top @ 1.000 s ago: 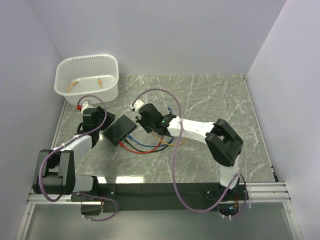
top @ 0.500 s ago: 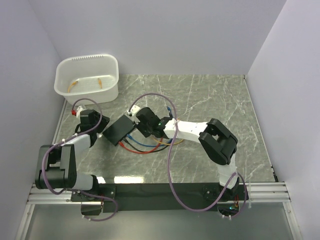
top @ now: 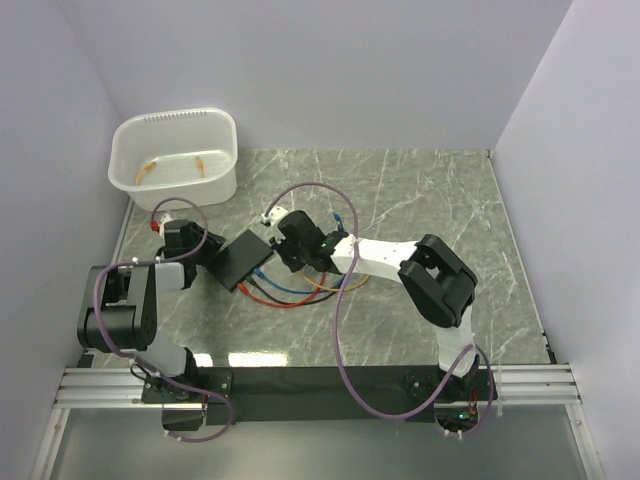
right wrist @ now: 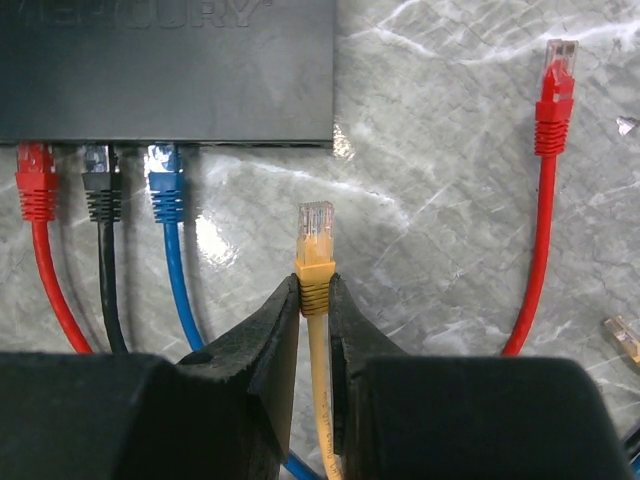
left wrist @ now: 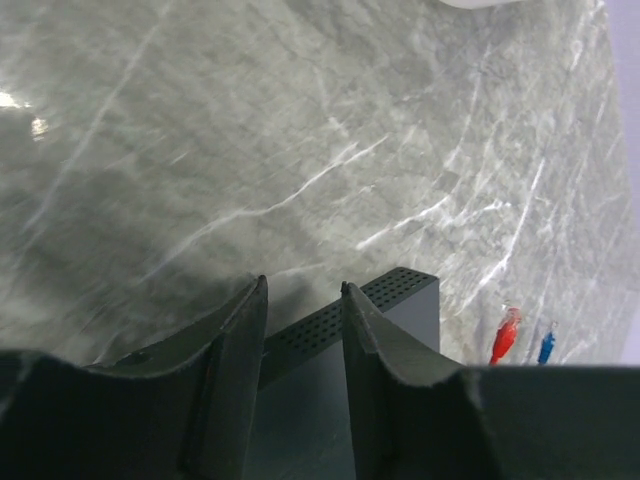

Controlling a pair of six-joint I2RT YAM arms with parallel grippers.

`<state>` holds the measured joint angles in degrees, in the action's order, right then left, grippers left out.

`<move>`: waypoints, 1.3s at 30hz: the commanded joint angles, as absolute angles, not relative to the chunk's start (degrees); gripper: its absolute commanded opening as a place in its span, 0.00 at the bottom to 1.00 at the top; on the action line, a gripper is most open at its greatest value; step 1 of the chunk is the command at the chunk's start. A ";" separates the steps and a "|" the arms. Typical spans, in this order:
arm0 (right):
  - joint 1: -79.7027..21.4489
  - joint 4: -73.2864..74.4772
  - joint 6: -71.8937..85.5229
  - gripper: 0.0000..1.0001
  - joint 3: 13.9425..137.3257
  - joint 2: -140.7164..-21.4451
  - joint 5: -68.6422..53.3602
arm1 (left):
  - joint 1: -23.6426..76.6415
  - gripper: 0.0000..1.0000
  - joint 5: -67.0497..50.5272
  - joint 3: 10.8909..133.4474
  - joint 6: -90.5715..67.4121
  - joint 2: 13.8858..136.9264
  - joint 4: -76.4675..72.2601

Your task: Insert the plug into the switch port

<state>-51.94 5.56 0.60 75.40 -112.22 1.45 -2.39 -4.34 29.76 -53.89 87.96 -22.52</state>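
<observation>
The black switch (top: 243, 258) lies on the marble table between both arms. Red, black and blue plugs sit in ports along its near edge (right wrist: 170, 70). My right gripper (right wrist: 314, 290) is shut on the boot of the yellow plug (right wrist: 315, 235). Its clear tip points at the switch's port edge, right of the blue plug (right wrist: 165, 185), with a short gap left. My left gripper (left wrist: 303, 290) hovers at the switch's vented side (left wrist: 330, 325), jaws narrowly open. The switch shows in the gap; contact is unclear.
A loose red plug (right wrist: 555, 90) lies right of the yellow one, and a clear plug (right wrist: 622, 338) sits at the frame edge. Red, blue and yellow cables (top: 300, 290) trail toward the arms. A white tub (top: 175, 155) stands at the back left.
The left arm has folded in closer to the switch's left side and its jaws have narrowed. The right gripper has edged slightly toward the switch with the yellow plug.
</observation>
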 commanded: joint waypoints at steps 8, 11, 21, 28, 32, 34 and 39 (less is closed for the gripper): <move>-50.98 6.23 2.73 0.00 77.87 -114.25 -1.75 | -1.67 0.39 -12.39 30.85 -53.70 94.65 -27.32; -50.98 7.38 2.46 0.00 78.75 -115.13 -2.46 | -0.97 0.39 -12.39 31.55 -53.35 95.01 -27.51; -52.29 10.81 2.11 0.00 82.79 -119.00 -0.36 | -0.35 0.37 -13.18 32.86 -54.32 97.20 -30.41; -53.17 13.27 1.58 0.00 85.87 -121.81 2.02 | -0.35 0.37 -13.71 32.70 -52.38 96.15 -31.82; -53.70 13.36 1.76 0.00 86.66 -121.99 1.58 | -0.35 0.37 -13.80 32.34 -52.21 96.06 -32.87; -54.31 13.36 1.84 0.00 86.92 -122.08 1.76 | -0.26 0.37 -14.58 32.26 -52.56 96.41 -33.75; -55.55 13.62 1.58 0.00 86.93 -121.73 2.90 | 1.41 0.37 -14.41 32.43 -52.47 96.86 -33.75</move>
<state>-53.82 13.15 1.87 84.86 -121.34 2.66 0.30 -13.23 32.42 -53.60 96.51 -32.08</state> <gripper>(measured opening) 0.206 0.370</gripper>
